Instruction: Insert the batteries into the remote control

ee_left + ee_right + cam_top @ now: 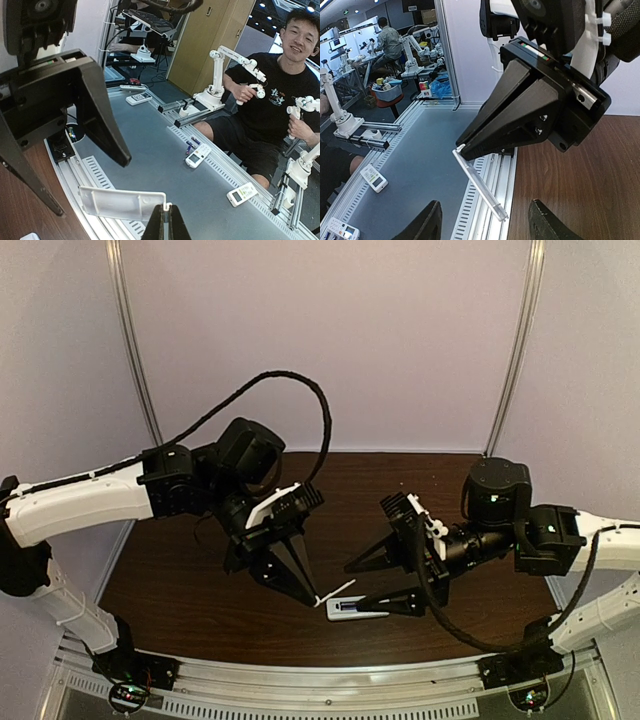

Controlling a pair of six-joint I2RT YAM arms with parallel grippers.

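— Where is the remote control [356, 610]?
— Flat on the brown table [200, 590], near its front edge, between the two arms.
— And the left gripper [313, 597]?
— Its fingers are pressed together on a corner of a thin white cover [336, 591]. The cover hangs in the air, high above the table. From the left wrist it shows as a flat rectangle; from the right wrist it is edge-on.
— What about the right gripper [360, 585]?
— Its jaws stand partly apart with the cover's free end between their tips. It faces the left gripper, and its lower finger is well above the remote; they do not touch
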